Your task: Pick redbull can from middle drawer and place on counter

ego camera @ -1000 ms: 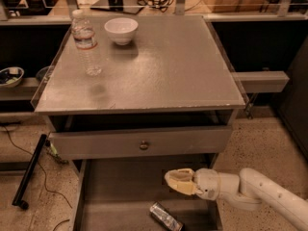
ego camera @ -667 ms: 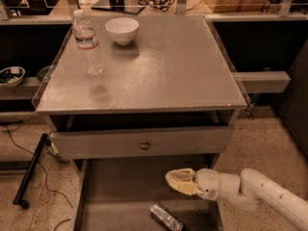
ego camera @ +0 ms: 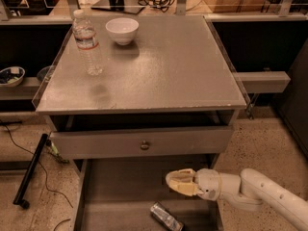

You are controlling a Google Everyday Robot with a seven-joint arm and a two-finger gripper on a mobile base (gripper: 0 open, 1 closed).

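- Camera view, top: the large square flat grey table (ego camera: 159, 66) on the cabinet carries a clear plastic water bottle (ego camera: 86, 42) and a small white ceramic bowl (ego camera: 121, 30). Both stand upright near its far left corner, apart from each other. That leaves the near and right parts bare, and this is probably where the can should go.
- Camera view, middle: a grey upper drawer with a small round knob (ego camera: 142, 145) is shut, or nearly so. It overhangs the back of the tray below, so any reach has to come in low from the front or the side.
- Camera view, bottom: the wide grey-brown middle drawer (ego camera: 120, 191) is pulled out, which exposes its flat floor.
- The small slim dark blue-and-silver redbull can (ego camera: 166, 217) lies on its side on that floor, near the front and angled. It will likely roll if nudged.
- The cream-coloured tool (ego camera: 180, 182), on a white arm coming in from the right, hangs over the drawer floor, behind the can and clear of it. It holds nothing, and how far open it is cannot be told.
- Judgement: the pick is not yet made. The tool must come forward and down onto the can.
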